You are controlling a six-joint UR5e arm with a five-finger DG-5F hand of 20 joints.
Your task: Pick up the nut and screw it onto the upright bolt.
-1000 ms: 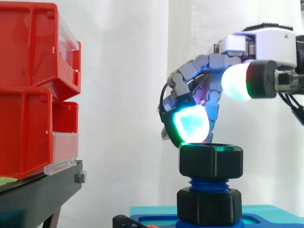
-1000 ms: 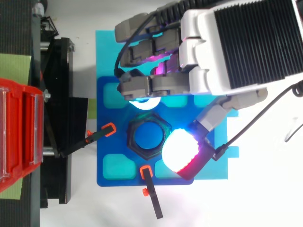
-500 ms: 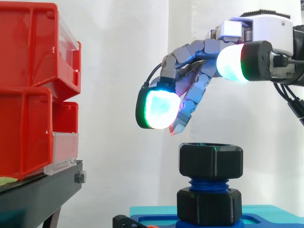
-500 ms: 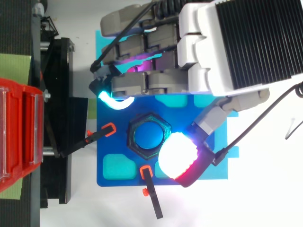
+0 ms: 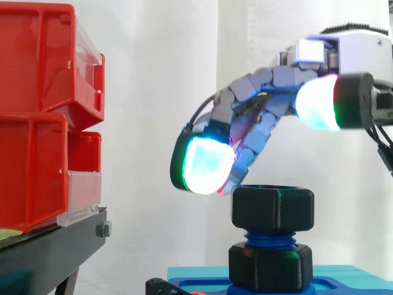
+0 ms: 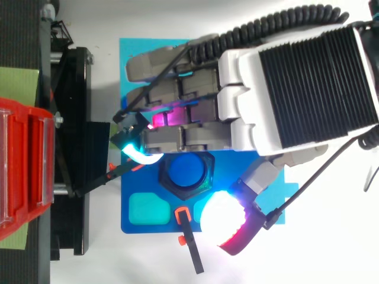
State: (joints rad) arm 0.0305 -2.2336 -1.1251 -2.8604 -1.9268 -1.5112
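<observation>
Found the black nut [image 5: 273, 209] seated on the upright blue bolt [image 5: 269, 236], lower centre-right of the side view, above the blue plate [image 6: 129, 225]. Saw the hand [image 6: 284, 94] reaching in from the upper right, loosely spread and gripping nothing, with the thumb pad [image 5: 316, 103] held well clear. Noted one glowing fingertip [image 5: 202, 165] just left of the nut's top edge, possibly brushing it. Noted red bins [image 5: 43, 110] stacked at far left.

Hand [image 5: 261, 92]: palm facing down, fingers nearly straight, sloping downward and away from the wrist, holding nothing. Foremost fingertip pad [image 5: 202, 165] glows cyan-green, lowest point of the hand. Thumb pad [image 5: 316, 103] glows pale cyan, held well apart beside the palm.
</observation>
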